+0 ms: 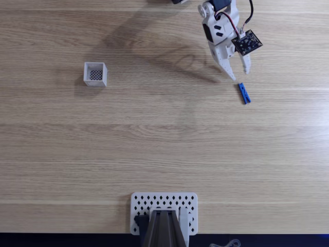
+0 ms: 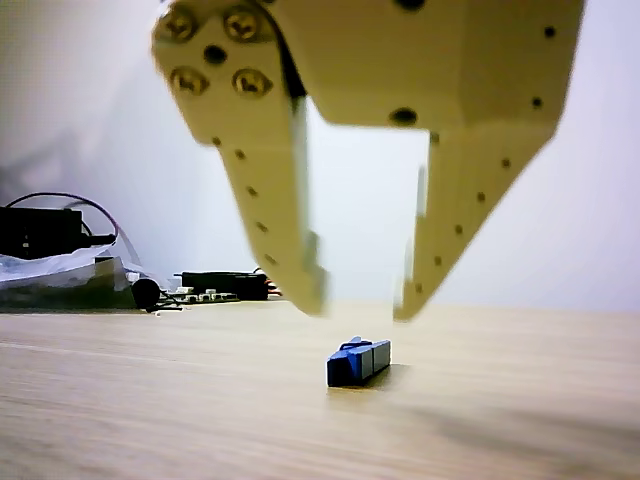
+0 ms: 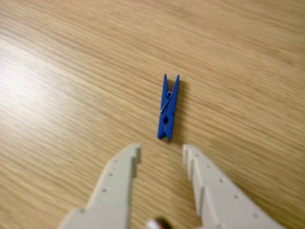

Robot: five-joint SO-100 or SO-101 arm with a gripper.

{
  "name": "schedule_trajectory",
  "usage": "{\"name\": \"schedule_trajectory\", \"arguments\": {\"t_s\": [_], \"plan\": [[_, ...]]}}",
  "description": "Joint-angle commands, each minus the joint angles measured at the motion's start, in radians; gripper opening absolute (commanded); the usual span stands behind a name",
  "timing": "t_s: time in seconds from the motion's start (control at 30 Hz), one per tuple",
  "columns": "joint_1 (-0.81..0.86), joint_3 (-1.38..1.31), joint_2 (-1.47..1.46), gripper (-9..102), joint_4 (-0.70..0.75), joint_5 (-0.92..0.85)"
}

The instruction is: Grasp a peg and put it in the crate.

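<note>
On the left part of the bench [image 1: 164, 144], in the fixed view, we see the crate [image 1: 95, 74] standing upright, closer to the far edge than to the near edge, with its dark mesh bottom visible from above. At the middle of the near edge lies a white perforated plate [image 1: 141, 201] with a dark post on it. Toward the right far corner, we see the gripper [image 1: 241, 74] with its two white fingers spread apart and nothing between them. The peg [image 1: 244, 93] lies flat on the wood just beside the fingertips, on their near side, and does not touch them. From the wrist view, the peg [image 3: 167, 107] points away from the gripper [image 3: 162, 152], almost in line with the gap. From the other view, the gripper [image 2: 362, 305] hangs above the bench and the peg [image 2: 358, 362] rests below it.
</note>
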Motion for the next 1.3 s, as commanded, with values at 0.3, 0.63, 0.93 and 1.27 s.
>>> {"name": "schedule_trajectory", "arguments": {"t_s": [0.3,0.63,0.93,1.27], "plan": [[-0.014,-0.219,-0.123,20,-0.028,0.092],[-0.014,-0.308,-0.235,20,-0.028,0.092],[-0.014,-0.354,-0.319,19,-0.028,0.092],[-0.009,-0.255,-0.267,0,-0.028,0.091]]}}
